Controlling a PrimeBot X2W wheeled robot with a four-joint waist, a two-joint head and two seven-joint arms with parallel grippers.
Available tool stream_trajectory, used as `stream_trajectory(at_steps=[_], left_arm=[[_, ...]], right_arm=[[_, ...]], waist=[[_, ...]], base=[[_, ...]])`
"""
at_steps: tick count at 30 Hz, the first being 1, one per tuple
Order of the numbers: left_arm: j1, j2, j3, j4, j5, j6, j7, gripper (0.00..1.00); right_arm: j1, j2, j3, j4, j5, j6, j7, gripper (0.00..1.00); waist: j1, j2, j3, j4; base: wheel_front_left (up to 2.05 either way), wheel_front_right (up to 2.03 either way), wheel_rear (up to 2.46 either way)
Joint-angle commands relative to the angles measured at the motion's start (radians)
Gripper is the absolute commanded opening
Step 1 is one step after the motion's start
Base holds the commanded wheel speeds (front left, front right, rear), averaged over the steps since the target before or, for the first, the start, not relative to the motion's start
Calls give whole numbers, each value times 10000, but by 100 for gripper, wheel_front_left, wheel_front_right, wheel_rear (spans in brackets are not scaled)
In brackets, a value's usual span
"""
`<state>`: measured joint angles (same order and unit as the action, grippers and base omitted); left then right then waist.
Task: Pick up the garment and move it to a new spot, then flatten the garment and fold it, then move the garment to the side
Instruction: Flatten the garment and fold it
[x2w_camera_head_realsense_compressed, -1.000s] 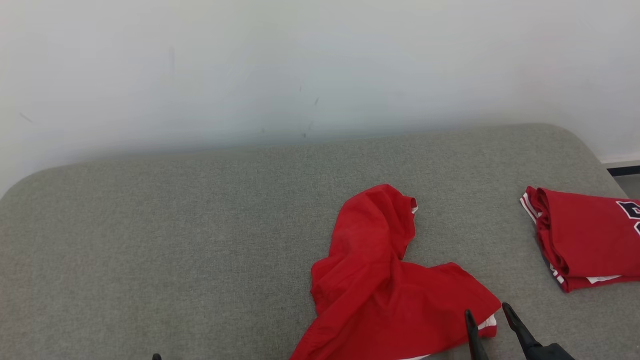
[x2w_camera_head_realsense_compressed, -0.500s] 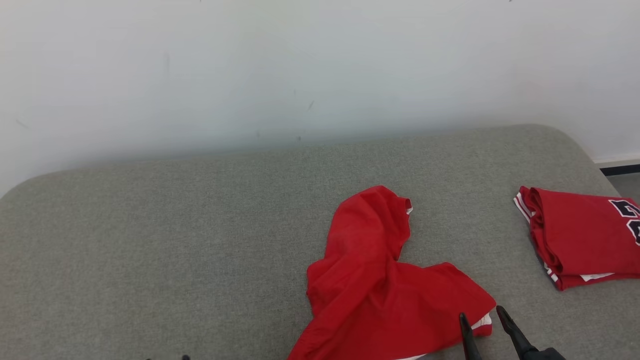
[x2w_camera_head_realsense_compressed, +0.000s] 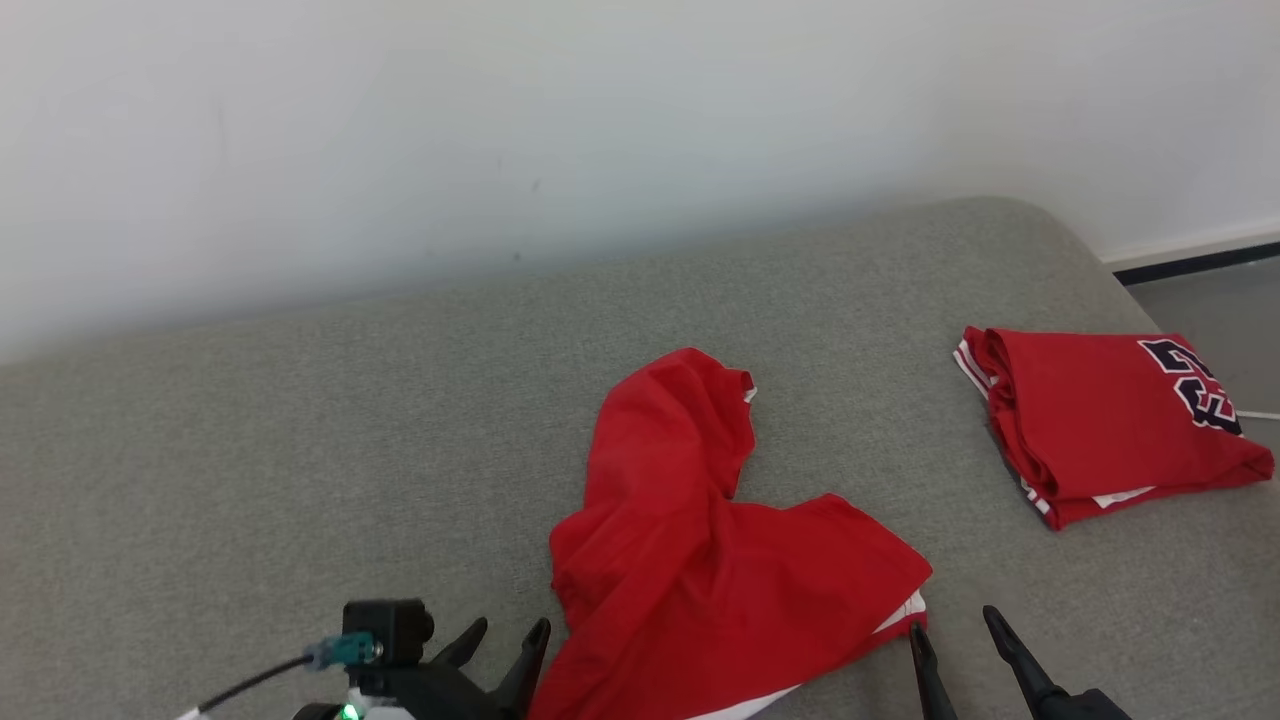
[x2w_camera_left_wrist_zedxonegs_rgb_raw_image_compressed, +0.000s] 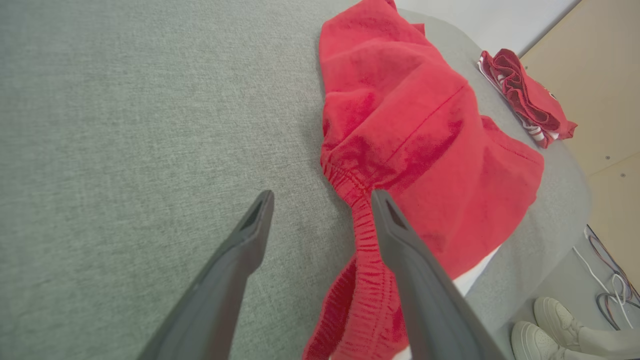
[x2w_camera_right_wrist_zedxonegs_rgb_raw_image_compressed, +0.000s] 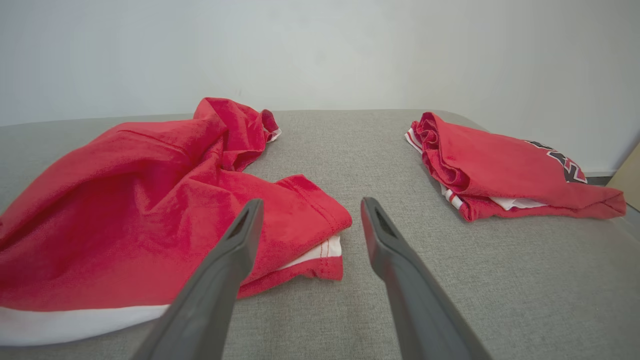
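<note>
Wrinkles run through the red garment (x2w_camera_head_realsense_compressed: 720, 560), which lies in a loose heap at the near middle of the grey upholstered surface (x2w_camera_head_realsense_compressed: 250, 450); one lobe reaches toward the far white wall (x2w_camera_head_realsense_compressed: 500, 120) and a white-trimmed hem sits at its near right corner. The left gripper (x2w_camera_head_realsense_compressed: 508, 632) hovers at the garment's near left edge, jaws open and empty. In the left wrist view the gathered elastic band runs just beside one finger. The right gripper (x2w_camera_head_realsense_compressed: 952, 625) sits just beside the hem corner on the right, its jaws open and holding nothing. A second red garment (x2w_camera_head_realsense_compressed: 1100, 420) with dark lettering lies folded well apart on the far right. A person's pale shoes (x2w_camera_left_wrist_zedxonegs_rgb_raw_image_compressed: 545, 325) stand on the floor beside the surface.
</note>
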<state>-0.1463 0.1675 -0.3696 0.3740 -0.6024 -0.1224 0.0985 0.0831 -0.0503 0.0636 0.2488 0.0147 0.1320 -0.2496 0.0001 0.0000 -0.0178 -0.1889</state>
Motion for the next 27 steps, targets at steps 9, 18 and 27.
stream_trajectory(at_steps=[9, 18, 27], left_arm=[[-1429, -63, -122, 330, -542, 733, 2875, 100], [-1386, 155, -633, -274, -308, 1113, 4145, 100], [-1495, 75, -1251, -769, -14, 1079, 4563, 100]], right_arm=[[-119, -1, 19, -192, 108, -31, 47, 100], [-67, -1, -158, -286, 157, -31, 39, 100], [-118, -1, -22, -193, 263, -31, 25, 100]], waist=[[-1, 0, 613, -974], [-1, 0, 780, -1168], [-1, 0, 752, -893]], base=[[0, 0, 0], [0, 0, 0], [0, 0, 0]])
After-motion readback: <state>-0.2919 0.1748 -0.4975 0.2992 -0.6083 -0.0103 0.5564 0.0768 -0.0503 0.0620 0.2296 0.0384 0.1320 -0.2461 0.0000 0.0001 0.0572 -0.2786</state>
